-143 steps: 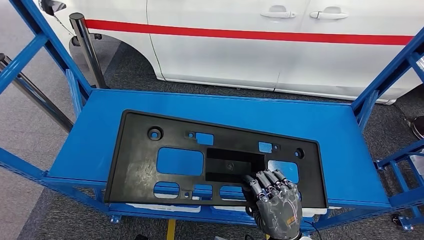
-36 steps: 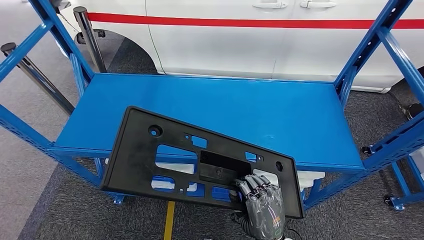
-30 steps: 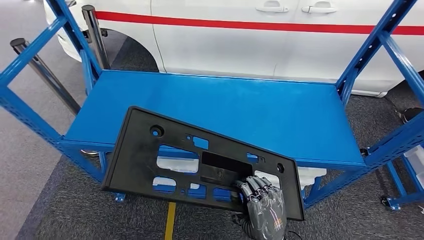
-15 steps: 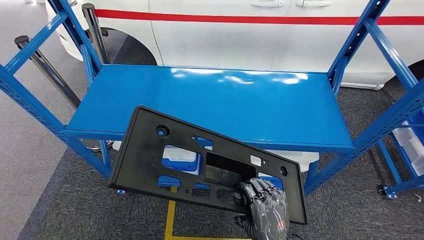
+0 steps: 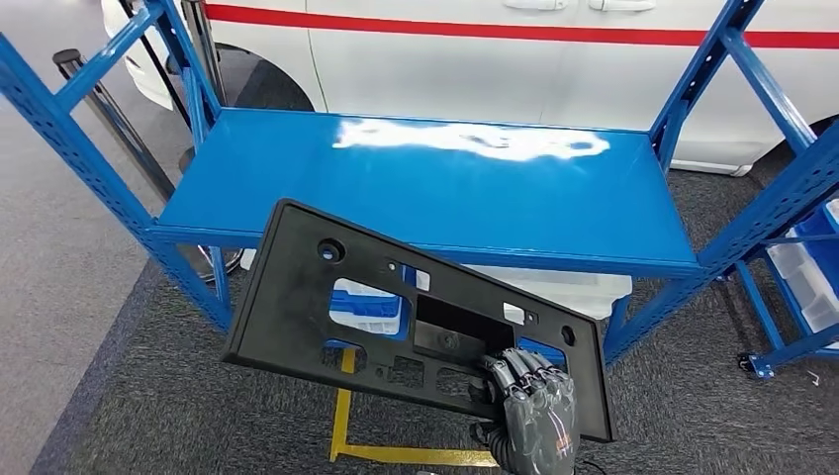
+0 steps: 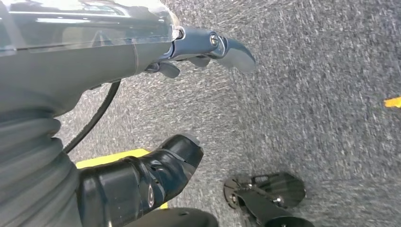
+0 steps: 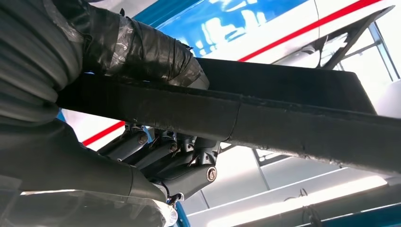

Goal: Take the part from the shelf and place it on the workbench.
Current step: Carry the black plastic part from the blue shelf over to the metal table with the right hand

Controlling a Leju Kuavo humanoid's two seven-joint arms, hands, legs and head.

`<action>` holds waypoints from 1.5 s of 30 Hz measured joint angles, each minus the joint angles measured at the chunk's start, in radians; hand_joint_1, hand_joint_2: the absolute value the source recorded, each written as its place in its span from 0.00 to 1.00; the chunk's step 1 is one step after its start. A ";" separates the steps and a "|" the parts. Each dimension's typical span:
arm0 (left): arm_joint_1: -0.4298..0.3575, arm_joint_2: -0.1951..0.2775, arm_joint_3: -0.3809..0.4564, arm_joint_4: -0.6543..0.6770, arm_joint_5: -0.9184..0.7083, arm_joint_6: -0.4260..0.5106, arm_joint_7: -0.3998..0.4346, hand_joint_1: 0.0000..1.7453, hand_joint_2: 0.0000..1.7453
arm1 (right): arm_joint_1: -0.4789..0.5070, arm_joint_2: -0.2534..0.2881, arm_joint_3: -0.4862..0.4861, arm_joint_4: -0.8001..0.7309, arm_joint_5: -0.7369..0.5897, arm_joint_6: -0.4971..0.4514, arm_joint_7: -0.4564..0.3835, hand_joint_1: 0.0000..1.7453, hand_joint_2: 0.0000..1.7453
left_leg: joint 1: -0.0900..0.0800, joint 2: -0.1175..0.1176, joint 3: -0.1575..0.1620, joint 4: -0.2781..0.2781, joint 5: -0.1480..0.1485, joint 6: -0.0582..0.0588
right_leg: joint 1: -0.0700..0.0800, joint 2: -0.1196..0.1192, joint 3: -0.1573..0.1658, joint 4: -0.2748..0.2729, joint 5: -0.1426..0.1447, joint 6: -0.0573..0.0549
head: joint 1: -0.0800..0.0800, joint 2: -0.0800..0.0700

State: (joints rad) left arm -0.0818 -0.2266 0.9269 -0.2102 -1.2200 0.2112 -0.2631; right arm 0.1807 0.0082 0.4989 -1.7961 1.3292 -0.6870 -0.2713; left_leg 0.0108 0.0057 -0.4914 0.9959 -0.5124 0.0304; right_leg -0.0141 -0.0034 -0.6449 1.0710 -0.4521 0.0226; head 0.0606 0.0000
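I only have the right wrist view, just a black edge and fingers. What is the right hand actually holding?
Observer: The head view shows the right hand gripping a wide black plastic panel by its lower edge.
Operator: Is the panel on the shelf?
Observer: No, it is tilted in the air in front of the blue shelf, over grey carpet.
Operator: And the left hand?
Observer: The left hand hangs over carpet, holding nothing.

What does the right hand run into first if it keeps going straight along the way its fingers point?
Probably the front edge of the blue shelf. The right hand grips the black panel at its near edge, fingers pointing forward toward the rack. The panel's far edge would likely reach it before the hand does, though depth is unclear.
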 joint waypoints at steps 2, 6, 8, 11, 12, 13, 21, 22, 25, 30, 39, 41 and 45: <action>-0.001 0.000 0.000 0.000 0.000 0.000 0.000 0.00 1.00 | 0.002 0.002 -0.009 -0.003 -0.003 0.000 -0.006 1.00 1.00 | -0.001 0.003 -0.021 -0.001 0.019 0.013 | -0.001 0.002 -0.032 0.099 -0.094 0.003 | 0.001 0.000; -0.001 0.000 0.002 0.000 0.000 0.000 0.000 0.00 1.00 | 0.007 0.003 -0.018 -0.004 -0.007 0.000 -0.012 1.00 1.00 | -0.007 0.006 -0.069 0.008 0.051 0.015 | -0.001 0.002 -0.031 0.232 -0.141 0.004 | 0.000 0.000; -0.001 0.000 0.003 0.000 0.000 0.000 0.000 0.00 1.00 | 0.009 0.007 -0.025 -0.004 -0.007 0.000 -0.015 1.00 1.00 | -0.009 0.005 -0.091 0.018 0.061 0.011 | 0.000 0.002 0.052 0.129 -0.085 -0.004 | 0.000 0.000; -0.001 0.000 0.005 0.000 -0.001 0.000 0.000 0.00 1.00 | 0.010 0.017 -0.034 -0.011 -0.007 0.000 -0.021 1.00 1.00 | -0.012 0.005 -0.110 0.027 0.077 -0.003 | 0.010 0.002 0.154 -0.039 -0.081 -0.019 | 0.000 0.000; -0.001 -0.001 0.005 0.000 -0.002 0.000 0.000 0.00 1.00 | 0.012 0.019 -0.037 -0.014 -0.007 0.000 -0.022 1.00 1.00 | -0.012 0.005 -0.113 0.027 0.083 -0.009 | 0.013 0.002 0.159 -0.055 -0.085 -0.022 | 0.000 0.000; -0.001 -0.001 0.006 0.000 -0.002 0.000 0.000 0.00 1.00 | 0.013 0.021 -0.039 -0.017 -0.007 0.000 -0.023 1.00 1.00 | -0.011 0.006 -0.115 0.026 0.089 -0.016 | 0.012 0.002 0.154 -0.061 -0.080 -0.027 | 0.000 0.000; 0.001 -0.001 0.016 0.000 -0.003 0.000 -0.001 0.00 1.00 | 0.021 0.033 -0.053 -0.023 -0.007 0.000 -0.025 1.00 1.00 | 0.003 0.001 -0.171 0.285 -0.077 -0.050 | 0.004 -0.008 0.080 -0.061 -0.017 -0.051 | -0.003 0.000; 0.001 -0.001 0.017 0.000 -0.003 0.000 -0.001 0.00 1.00 | 0.022 0.033 -0.054 -0.023 -0.008 0.000 -0.025 1.00 1.00 | 0.004 0.001 -0.138 0.251 -0.049 -0.051 | 0.003 -0.008 0.069 -0.055 -0.012 -0.048 | -0.003 0.000; -0.001 -0.001 0.018 0.000 -0.003 0.000 -0.003 0.00 1.00 | 0.023 0.035 -0.055 -0.024 -0.009 0.000 -0.025 1.00 1.00 | 0.003 -0.002 -0.010 0.063 -0.010 -0.047 | 0.003 -0.008 0.041 -0.032 -0.003 -0.036 | -0.003 0.000; -0.001 -0.001 0.019 0.000 -0.003 0.000 -0.004 0.00 1.00 | 0.024 0.038 -0.058 -0.025 -0.010 -0.001 -0.026 1.00 1.00 | 0.001 -0.001 -0.005 0.007 -0.001 -0.014 | 0.003 -0.005 0.024 -0.014 -0.002 -0.005 | -0.002 0.000; -0.001 -0.002 0.019 0.000 -0.003 0.000 -0.004 0.00 1.00 | 0.029 0.038 -0.068 -0.027 -0.028 -0.001 -0.037 1.00 1.00 | -0.003 0.004 -0.085 0.023 0.055 0.003 | 0.003 0.000 0.080 0.083 -0.091 -0.005 | -0.001 0.000; -0.002 -0.002 0.019 0.000 -0.003 0.000 -0.004 0.00 1.00 | 0.030 0.039 -0.070 -0.029 -0.038 -0.001 -0.046 1.00 1.00 | -0.005 0.004 -0.094 0.027 0.065 -0.007 | 0.009 0.001 0.142 -0.028 -0.078 -0.015 | -0.001 0.000; -0.001 -0.002 0.020 0.000 -0.003 0.001 -0.004 0.00 1.00 | 0.032 0.045 -0.078 -0.033 -0.054 -0.001 -0.068 1.00 1.00 | -0.005 0.003 -0.108 0.033 0.068 -0.030 | 0.008 -0.001 0.137 -0.059 -0.062 -0.038 | -0.002 0.000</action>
State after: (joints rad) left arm -0.0829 -0.2291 0.9467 -0.2098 -1.2228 0.2118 -0.2671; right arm 0.2126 0.0532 0.4209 -1.8287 1.2750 -0.6878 -0.3394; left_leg 0.0061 0.0088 -0.5993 1.0287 -0.4439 -0.0001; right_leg -0.0060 -0.0040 -0.5078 1.0116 -0.5144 -0.0152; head 0.0589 0.0000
